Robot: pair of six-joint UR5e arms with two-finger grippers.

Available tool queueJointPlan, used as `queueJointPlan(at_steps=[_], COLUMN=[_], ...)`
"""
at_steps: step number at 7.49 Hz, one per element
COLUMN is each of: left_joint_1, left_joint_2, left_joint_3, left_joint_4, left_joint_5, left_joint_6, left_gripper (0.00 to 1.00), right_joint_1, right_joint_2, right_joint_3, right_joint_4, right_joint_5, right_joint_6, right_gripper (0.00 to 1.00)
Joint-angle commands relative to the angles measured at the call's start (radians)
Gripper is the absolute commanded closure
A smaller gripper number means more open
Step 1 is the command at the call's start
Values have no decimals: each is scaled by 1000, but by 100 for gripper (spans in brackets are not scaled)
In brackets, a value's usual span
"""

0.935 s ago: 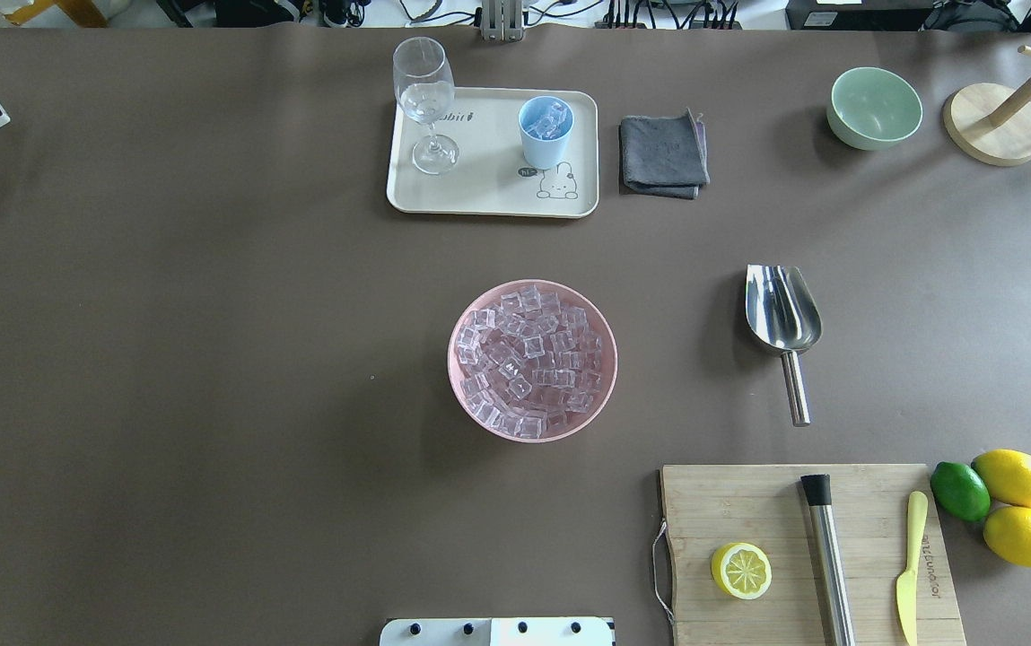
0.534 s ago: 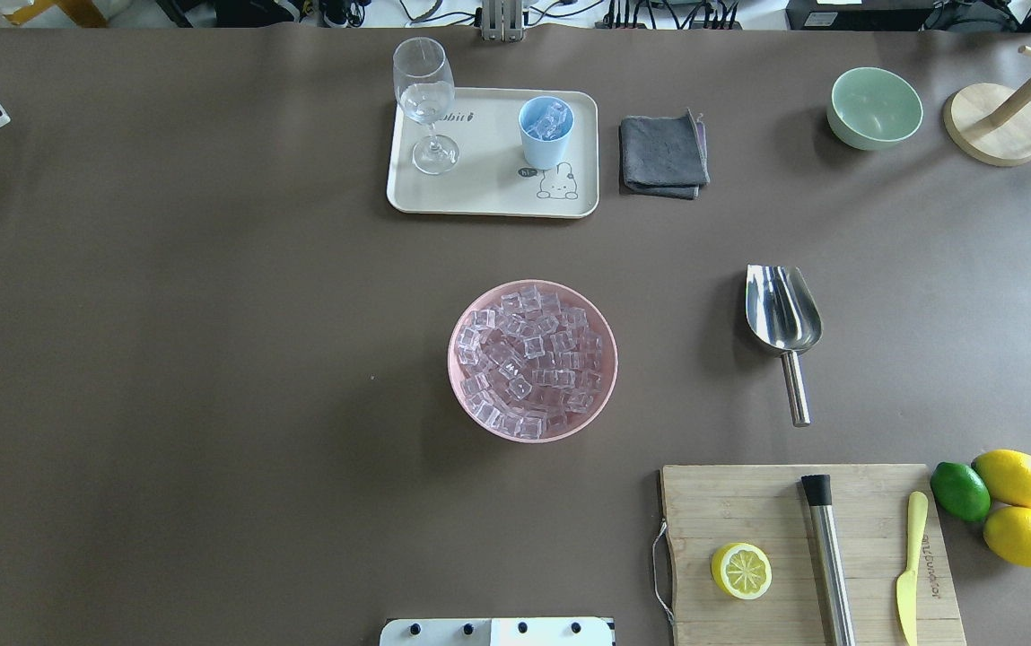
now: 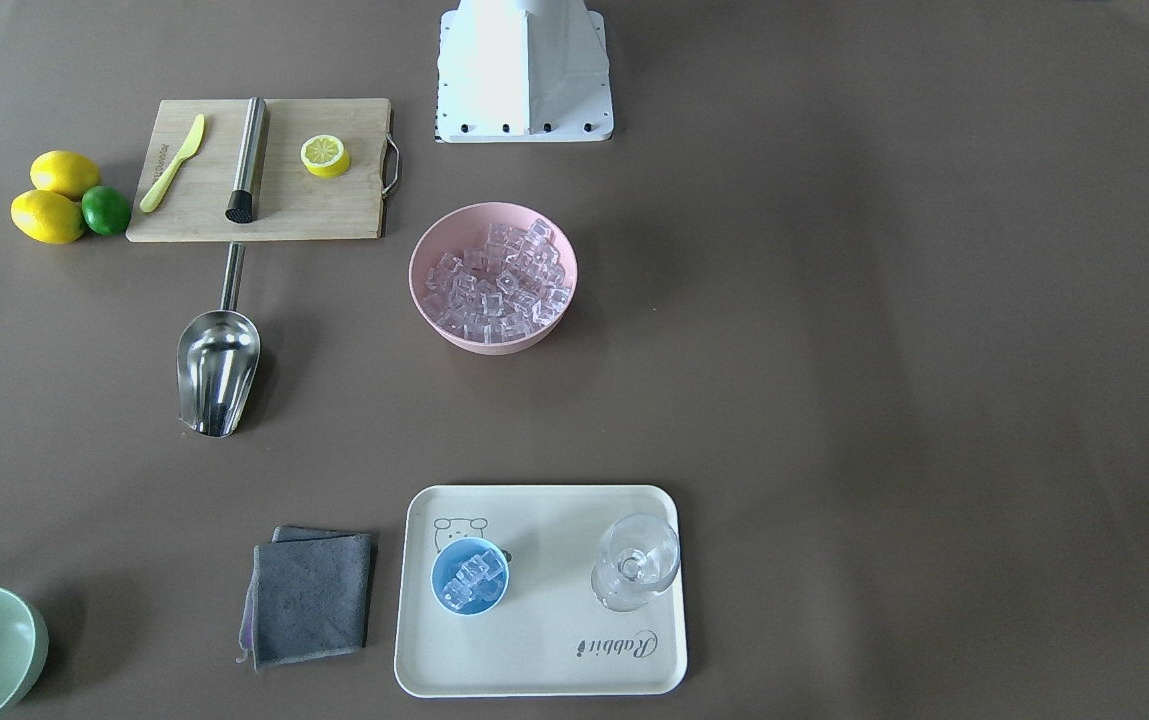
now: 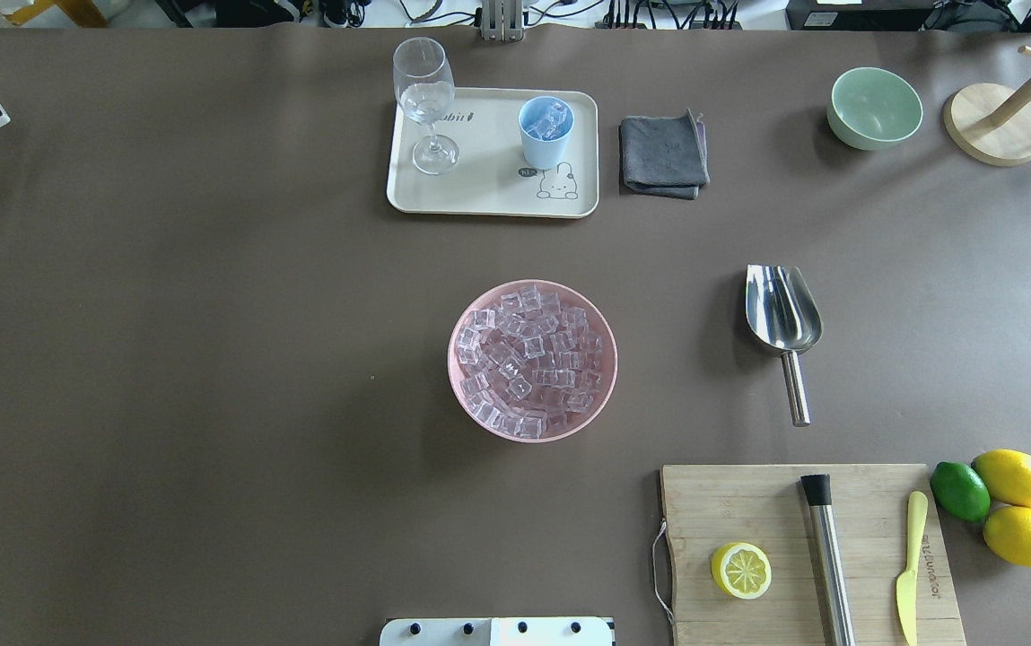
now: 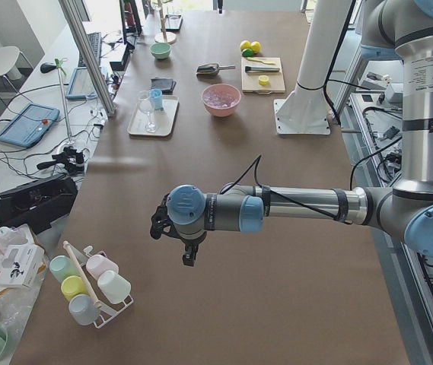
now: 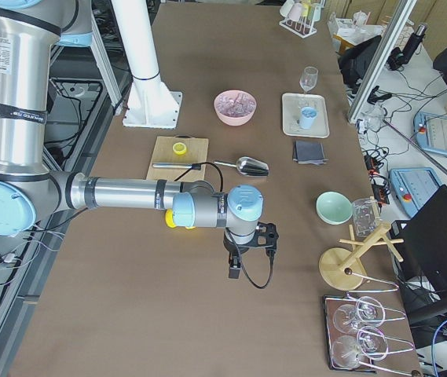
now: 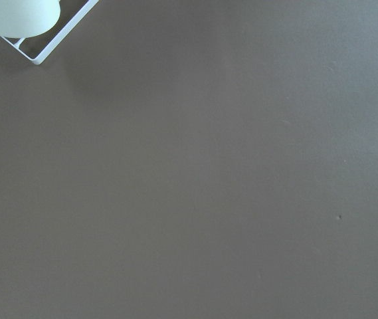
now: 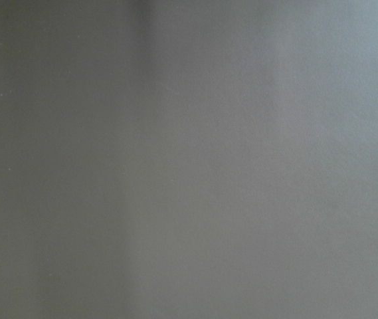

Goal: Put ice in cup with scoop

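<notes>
Scoop (image 4: 782, 309): flat on the table right of the bowl (image 4: 452, 357), handle toward the near edge, held by nothing.
Ice (image 4: 531, 359): heaped in the bowl mid-table, with a few cubes in the cup.
Cup (image 4: 546, 131): upright on the far tray (image 4: 488, 175).
Left gripper (image 5: 189, 255): over bare table; cannot tell whether it is open or closed.
Right gripper (image 6: 235, 267): over bare table; cannot tell either.

The cream tray (image 3: 544, 650) carries the word "Rabbit" in script along one edge, seen from the front-facing camera. A tiny dark bubble printed beside the cup (image 4: 546, 132) seems to read "hi". Lettering on the cutting board is too small to read.
</notes>
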Motion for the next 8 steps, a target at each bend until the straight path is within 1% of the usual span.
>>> queueJointPlan(at_steps=[1,2,3,4,8], left_joint_1=[-20,-23,-25,-22,-19], left_joint_2=[4,8,5,4,5], left_joint_3=[0,-1,2,3,-1], left_joint_4=[0,1,3,1,0], left_joint_5=[4,16,56,73,72], left_joint_6=[1,7,6,7,7], left_gripper=[1,1,1,1,1], right_joint_1=[0,0,0,0,0], right_joint_2=[0,0,1,1,1], right_joint_3=[-2,5,17,15,5], right_joint_4=[4,4,-1,-1,1], right_joint_5=[2,5,4,11,24], right_joint_6=[-5,-3,0,1,-6], right_gripper=[1,1,1,1,1])
